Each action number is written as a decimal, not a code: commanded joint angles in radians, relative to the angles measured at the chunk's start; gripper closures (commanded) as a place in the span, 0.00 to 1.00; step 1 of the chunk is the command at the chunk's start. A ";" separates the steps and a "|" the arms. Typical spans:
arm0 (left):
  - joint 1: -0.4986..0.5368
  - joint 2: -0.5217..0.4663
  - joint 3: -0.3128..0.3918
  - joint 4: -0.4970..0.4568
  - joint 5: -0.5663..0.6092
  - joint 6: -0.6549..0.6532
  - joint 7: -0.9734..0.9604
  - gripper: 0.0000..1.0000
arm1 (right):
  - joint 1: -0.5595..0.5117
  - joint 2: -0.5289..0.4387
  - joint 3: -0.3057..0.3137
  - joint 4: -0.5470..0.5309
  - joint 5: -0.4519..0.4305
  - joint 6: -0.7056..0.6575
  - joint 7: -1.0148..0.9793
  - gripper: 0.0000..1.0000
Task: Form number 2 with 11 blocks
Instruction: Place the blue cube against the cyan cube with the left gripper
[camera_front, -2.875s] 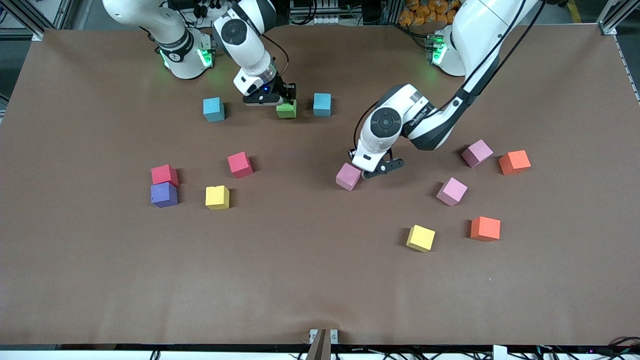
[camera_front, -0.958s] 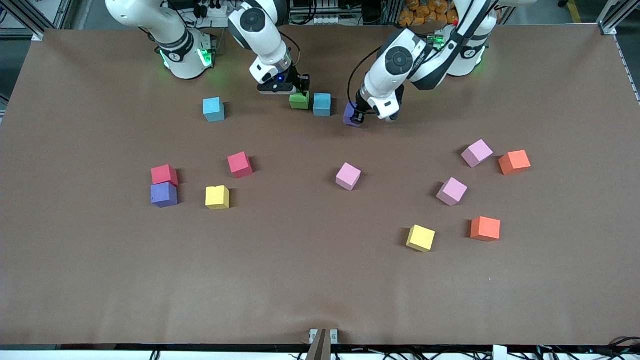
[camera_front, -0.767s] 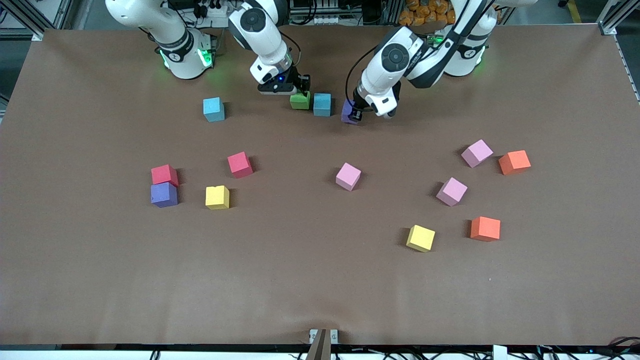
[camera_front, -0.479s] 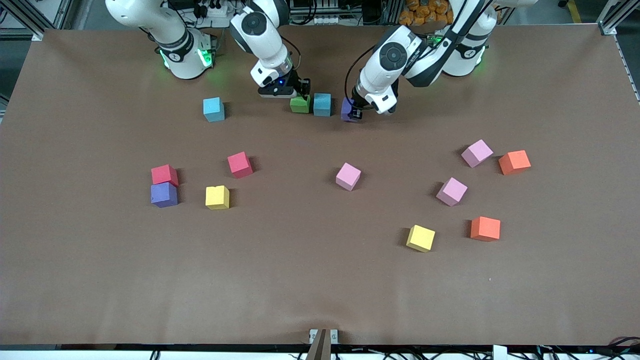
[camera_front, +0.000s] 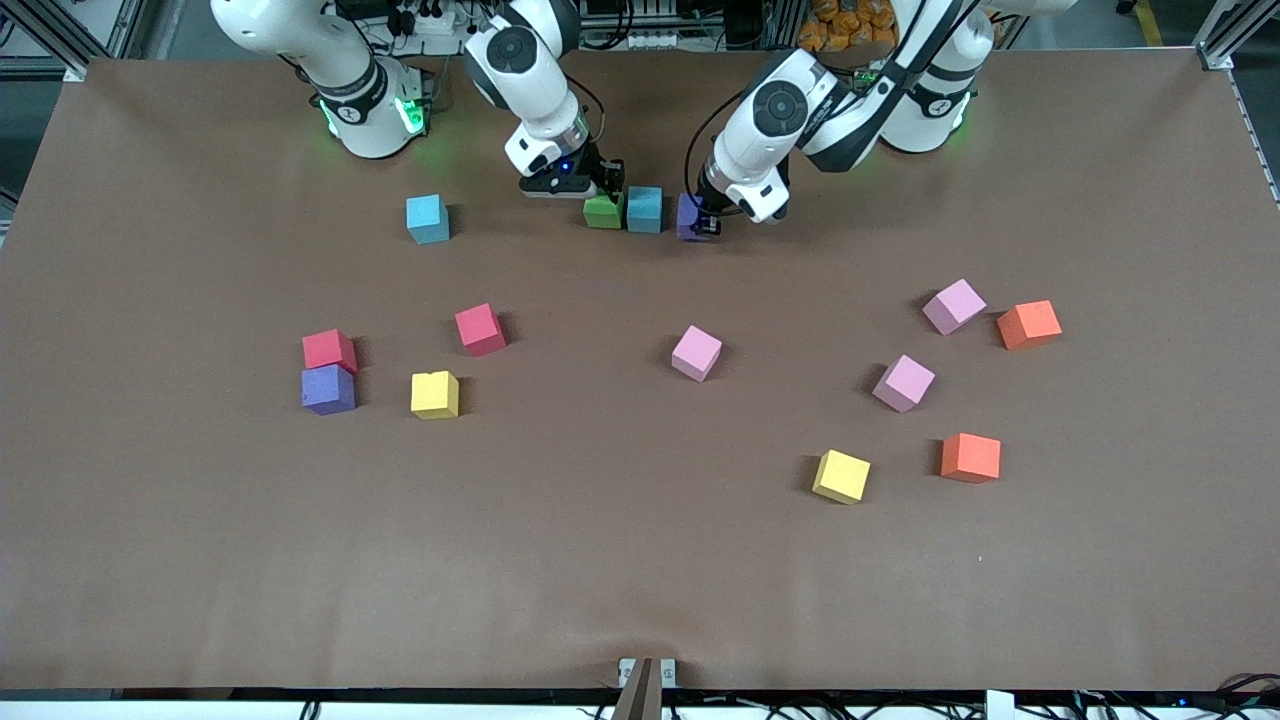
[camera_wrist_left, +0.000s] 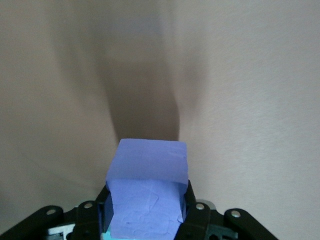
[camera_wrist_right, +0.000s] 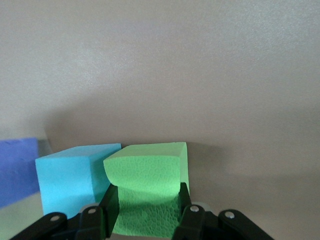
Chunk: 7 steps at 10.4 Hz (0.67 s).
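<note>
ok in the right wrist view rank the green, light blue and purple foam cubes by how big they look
1. Green foam cube, clamped in the right gripper's jaws, looks largest.
2. Light blue foam cube, beside it.
3. Purple foam cube: cut off, so unsure.

The table (camera_front: 640, 560) is covered in plain matte brown. Up by the white arms, a green block (camera_front: 602, 211), a blue block (camera_front: 645, 209) and a purple block (camera_front: 688, 217) sit in a row, the green and purple ones between black fingers. A second blue block (camera_front: 427, 218) is lighter, almost cyan. Scattered about are two red blocks (camera_front: 480, 328), another purple block (camera_front: 328, 389), two yellow blocks (camera_front: 435, 394), three pink blocks (camera_front: 696, 352) and two orange blocks (camera_front: 970, 457). Green lights glow on both arm bases.
</note>
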 joint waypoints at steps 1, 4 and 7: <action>-0.035 0.038 0.000 0.008 -0.021 0.045 -0.043 0.57 | 0.004 0.006 -0.001 0.010 0.022 0.007 0.006 0.50; -0.046 0.042 0.000 0.006 -0.023 0.045 -0.066 0.57 | 0.005 0.004 -0.001 0.010 0.022 0.007 -0.003 0.50; -0.046 0.045 0.000 0.008 -0.021 0.046 -0.066 0.57 | 0.002 -0.011 -0.004 0.008 0.019 -0.001 -0.121 0.50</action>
